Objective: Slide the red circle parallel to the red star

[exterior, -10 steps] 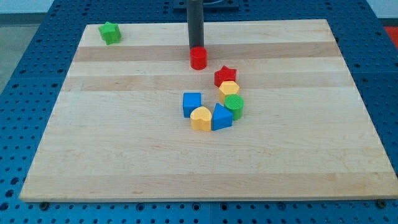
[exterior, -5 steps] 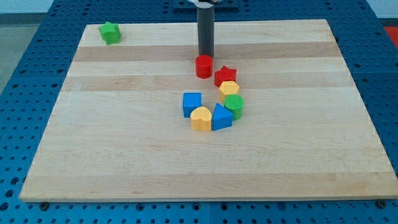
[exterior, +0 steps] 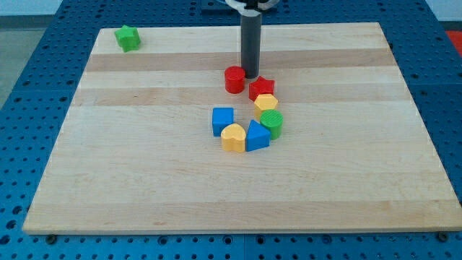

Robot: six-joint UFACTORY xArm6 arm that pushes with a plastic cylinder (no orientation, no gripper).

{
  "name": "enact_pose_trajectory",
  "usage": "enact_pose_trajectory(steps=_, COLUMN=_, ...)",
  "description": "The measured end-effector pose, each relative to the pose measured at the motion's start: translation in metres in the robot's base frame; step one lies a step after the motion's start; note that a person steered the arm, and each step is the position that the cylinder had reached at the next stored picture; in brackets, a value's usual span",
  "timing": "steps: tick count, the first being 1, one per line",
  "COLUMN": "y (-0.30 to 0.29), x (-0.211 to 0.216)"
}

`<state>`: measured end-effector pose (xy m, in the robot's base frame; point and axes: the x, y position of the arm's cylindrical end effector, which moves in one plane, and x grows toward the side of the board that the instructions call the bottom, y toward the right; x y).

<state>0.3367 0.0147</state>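
The red circle [exterior: 234, 79] sits just left of the red star [exterior: 261, 88] near the middle of the wooden board [exterior: 144, 173], with a small gap between them. My tip [exterior: 250, 76] stands at the circle's right side, just above the star's upper left point, close to both. The dark rod rises from there to a pale mount at the view's top edge.
Below the star a cluster curves down: a yellow block [exterior: 266, 104], a green cylinder [exterior: 272, 123], a blue triangular block [exterior: 257, 136], a yellow block [exterior: 233, 137] and a blue cube [exterior: 223, 120]. A green star [exterior: 128, 37] lies at the board's top left.
My tip moved right and down. The red circle slid down and slightly right over the second, from well above the star to beside it at the star's left.
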Motion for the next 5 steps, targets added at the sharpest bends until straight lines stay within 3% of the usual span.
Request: enact_pose_trajectory(steps=5, y=-0.028, x=0.011)
